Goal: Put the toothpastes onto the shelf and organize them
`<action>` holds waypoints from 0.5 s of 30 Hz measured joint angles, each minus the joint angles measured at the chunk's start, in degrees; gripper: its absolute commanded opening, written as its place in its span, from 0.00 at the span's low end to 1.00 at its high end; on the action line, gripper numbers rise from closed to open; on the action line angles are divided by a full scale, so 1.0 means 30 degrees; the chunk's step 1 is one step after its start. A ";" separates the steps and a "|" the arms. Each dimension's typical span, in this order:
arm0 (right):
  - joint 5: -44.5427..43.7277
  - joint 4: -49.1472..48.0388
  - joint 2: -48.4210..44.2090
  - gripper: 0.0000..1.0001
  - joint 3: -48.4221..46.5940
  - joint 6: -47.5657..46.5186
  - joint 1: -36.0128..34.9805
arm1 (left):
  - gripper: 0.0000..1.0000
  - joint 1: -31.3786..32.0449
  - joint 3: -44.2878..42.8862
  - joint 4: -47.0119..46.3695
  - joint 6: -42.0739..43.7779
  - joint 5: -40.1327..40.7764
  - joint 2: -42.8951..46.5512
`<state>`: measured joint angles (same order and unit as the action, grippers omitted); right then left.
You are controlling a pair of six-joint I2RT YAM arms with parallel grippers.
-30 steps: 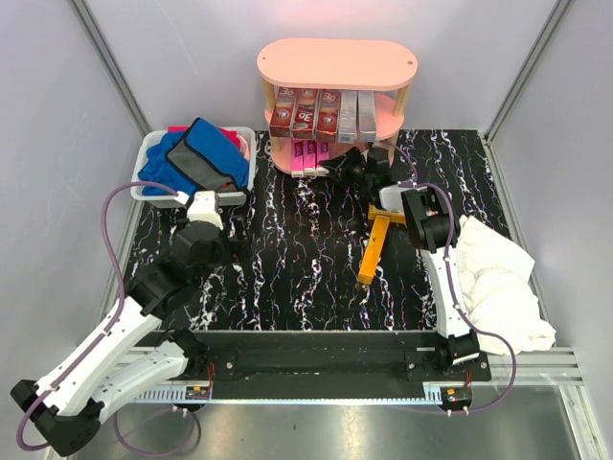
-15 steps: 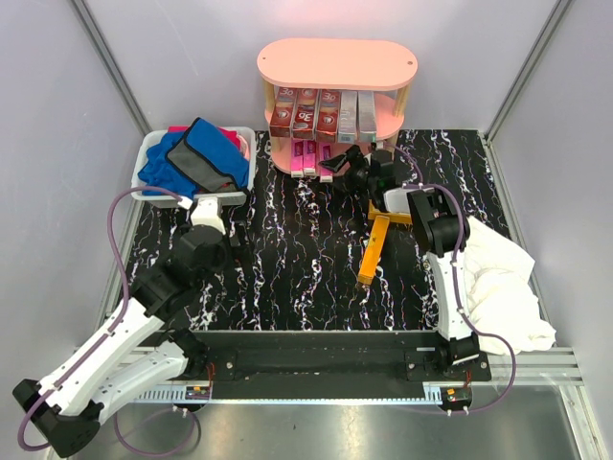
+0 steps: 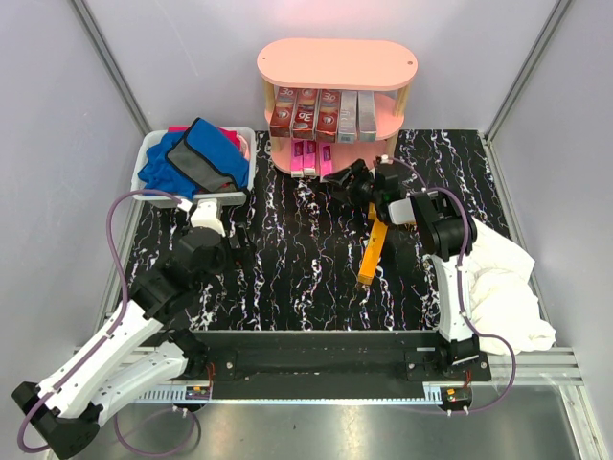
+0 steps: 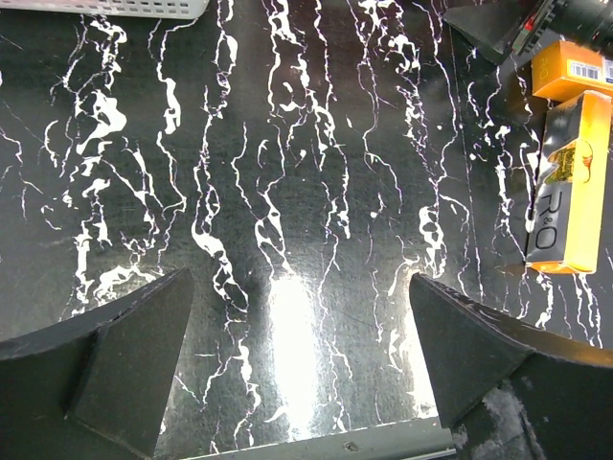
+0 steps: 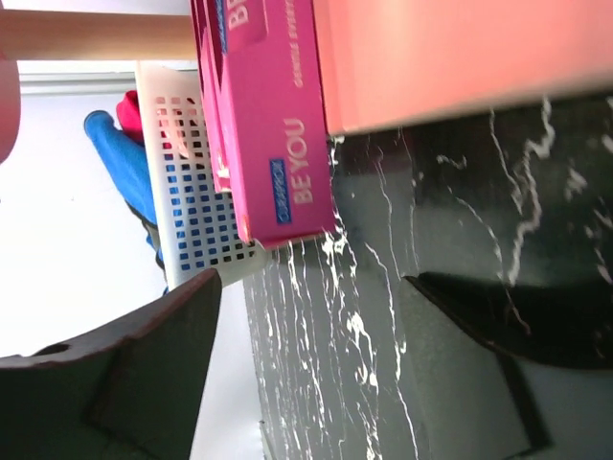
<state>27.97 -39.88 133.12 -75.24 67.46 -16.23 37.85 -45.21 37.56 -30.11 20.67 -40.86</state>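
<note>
Since a second ago your right pincer (image 5: pixel 311 283) has parted, leaving the pink toothpaste (image 5: pixel 273 125) overhanging the bottom tier of the shelf (image 3: pixel 335 62) at twelve o'clock; a careless retreat could drag it off.

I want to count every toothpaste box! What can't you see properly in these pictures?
- Top view: upper tiers of the shelf hide most of the pink boxes.
- Top view: cloths cover the inside of the bin.
- Left wrist view: the right edge cuts off the orange boxes.
- Right wrist view: the top edge cuts off a pink box.
</note>
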 measured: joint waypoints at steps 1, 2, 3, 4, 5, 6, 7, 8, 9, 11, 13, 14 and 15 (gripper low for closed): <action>0.0022 -0.0306 -0.0029 0.75 0.0284 0.0131 0.0000 | 0.99 0.0000 0.0000 0.0000 -0.0036 -0.0029 0.0000; 0.0044 -0.0627 -0.0029 0.69 0.0488 0.0248 0.0000 | 0.99 0.0000 0.0015 -0.0007 -0.0066 -0.0087 0.0000; 0.0051 -0.0845 -0.0029 0.66 0.0641 0.0364 0.0000 | 0.99 0.0000 0.0029 -0.0007 -0.0073 -0.0109 0.0000; 0.0066 -0.0911 -0.0029 0.61 0.0765 0.0481 0.0000 | 0.99 0.0000 0.0066 -0.0044 -0.0095 -0.0131 0.0000; 0.0066 -0.0984 -0.0029 0.54 0.0852 0.0605 0.0000 | 0.99 0.0000 0.0117 -0.0066 -0.0117 -0.0153 0.0000; 0.0066 -0.1078 -0.0029 0.50 0.0896 0.0699 0.0000 | 0.99 0.0000 0.0146 -0.0051 -0.0124 -0.0168 0.0000; 0.0073 -0.1137 -0.0029 0.47 0.0896 0.0736 0.0000 | 0.99 0.0000 0.0189 -0.0080 -0.0124 -0.0168 0.0000; 0.0073 -0.1275 -0.0029 0.43 0.0889 0.0852 0.0000 | 0.99 0.0000 0.0211 -0.0095 -0.0124 -0.0168 0.0000; 0.0073 -0.1370 -0.0029 0.41 0.0845 0.0918 0.0000 | 0.99 0.0000 0.0233 -0.0117 -0.0124 -0.0168 0.0000; 0.0066 -0.1392 0.0029 0.40 0.0685 0.1020 0.0000 | 0.99 0.0000 0.0240 -0.0131 -0.0124 -0.0175 0.0000; 0.0044 -0.1260 0.0197 0.39 0.0291 0.1064 0.0000 | 0.99 0.0000 0.0240 -0.0160 -0.0124 -0.0175 -0.0015; 0.0015 -0.1231 0.0328 0.39 0.0036 0.1078 0.0000 | 0.99 0.0000 0.0240 -0.0189 -0.0124 -0.0175 -0.0044; -0.0007 -0.1107 0.0444 0.38 -0.0204 0.1100 0.0000 | 0.99 0.0000 0.0240 -0.0233 -0.0124 -0.0175 -0.0073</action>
<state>27.94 -43.20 134.45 -75.85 70.76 -16.23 37.85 -44.49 36.86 -30.48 20.14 -41.08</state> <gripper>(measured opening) 0.399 0.987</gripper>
